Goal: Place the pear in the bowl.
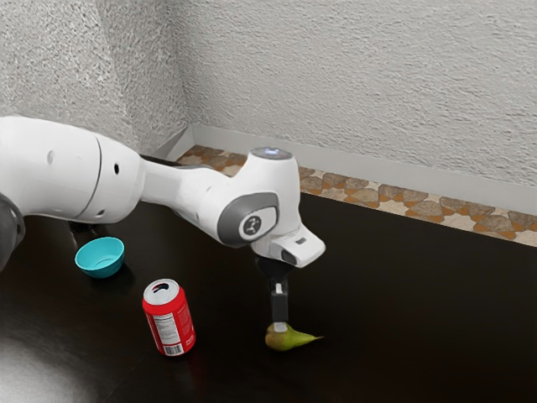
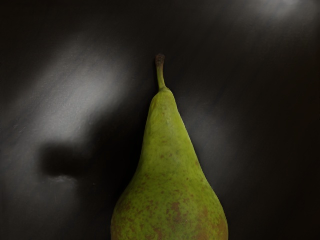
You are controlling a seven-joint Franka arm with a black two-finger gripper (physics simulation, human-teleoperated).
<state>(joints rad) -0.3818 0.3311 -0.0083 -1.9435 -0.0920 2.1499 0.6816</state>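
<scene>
Green pear [image 1: 290, 340] at pincer [image 1: 280, 327]; cannot tell opening or grip. Exterior view: teal bowl [image 1: 101, 264], red can [image 1: 170, 321]. Wrist view: stem [image 2: 160, 72].

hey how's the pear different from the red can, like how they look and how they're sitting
The pear is green with brownish specks; the can is red with a silvery top. The pear is on its side, stem toward the exterior view's right, while the can stands upright. The gripper is down at the pear, but clear of the can. Neither is in the bowl.
</scene>
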